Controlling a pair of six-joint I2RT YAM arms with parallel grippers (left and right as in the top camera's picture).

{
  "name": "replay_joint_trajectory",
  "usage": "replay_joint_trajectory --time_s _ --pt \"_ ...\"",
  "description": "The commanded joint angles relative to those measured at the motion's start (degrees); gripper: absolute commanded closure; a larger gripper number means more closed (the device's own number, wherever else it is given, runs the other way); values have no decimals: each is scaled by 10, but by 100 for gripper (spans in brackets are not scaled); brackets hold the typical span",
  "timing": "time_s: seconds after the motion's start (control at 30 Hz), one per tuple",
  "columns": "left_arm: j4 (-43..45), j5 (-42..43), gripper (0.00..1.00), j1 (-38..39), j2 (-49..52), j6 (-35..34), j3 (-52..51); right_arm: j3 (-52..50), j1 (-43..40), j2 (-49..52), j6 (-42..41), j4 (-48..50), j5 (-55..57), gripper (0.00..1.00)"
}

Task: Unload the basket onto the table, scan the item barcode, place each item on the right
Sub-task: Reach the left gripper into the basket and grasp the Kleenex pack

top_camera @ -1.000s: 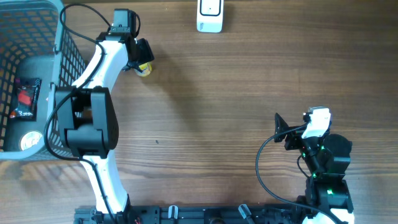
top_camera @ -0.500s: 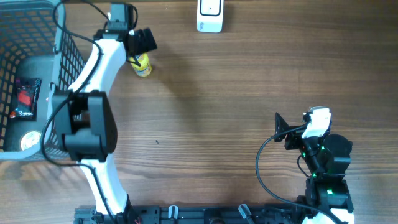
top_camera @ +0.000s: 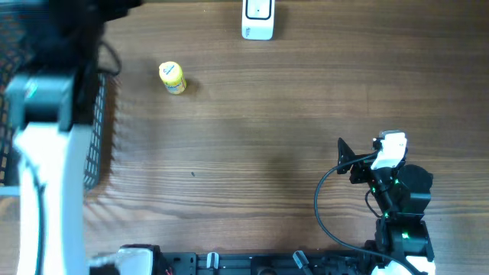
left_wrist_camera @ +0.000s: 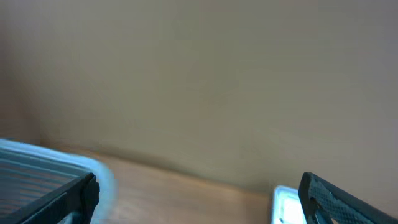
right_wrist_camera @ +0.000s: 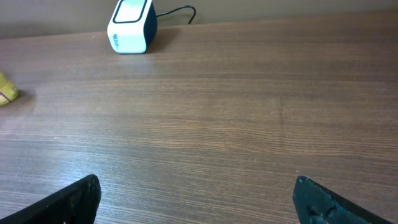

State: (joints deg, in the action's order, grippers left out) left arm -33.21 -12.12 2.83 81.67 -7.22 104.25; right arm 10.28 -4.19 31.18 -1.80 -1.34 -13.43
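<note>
Here, small yellow bottle [top_camera: 172, 77], pale label, standing on wooden table [top_camera: 267, 153], left gripper [left_wrist_camera: 199, 193] and right gripper [right_wrist_camera: 196, 199] both wide apart, empty.

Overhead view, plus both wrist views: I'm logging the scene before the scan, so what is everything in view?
small yellow labelled bottle: one, yellow, on the table, far left part, apart from everything else
white box-shaped barcode scanner: one, white, far edge, centre
light blue wire basket: one, left edge, mostly hidden
brown wooden table: one, brown, under everything
left arm: one, white and grey, blurred, over the basket; jaws open, empty
right arm: one, black and white, near right corner; jaws open, empty
</note>
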Motion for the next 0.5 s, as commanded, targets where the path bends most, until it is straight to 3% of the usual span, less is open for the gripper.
replay_joint_trajectory --time_s 0.0,0.07,0.2,0.3,0.47 --pt "-28 -136 0 -96 -65 38 9 12 -2 1 3 2 5 0" --pt "-70 -110 0 -163 -65 4 9 12 -2 1 3 2 5 0" --pt "-165 17 0 -296 9 -84 8 12 -2 1 3 2 5 0" --pt "-219 93 0 -334 97 -102 8 12 -2 1 3 0 5 0" --pt "-254 95 0 -333 234 -123 8 12 -2 1 3 -3 5 0"
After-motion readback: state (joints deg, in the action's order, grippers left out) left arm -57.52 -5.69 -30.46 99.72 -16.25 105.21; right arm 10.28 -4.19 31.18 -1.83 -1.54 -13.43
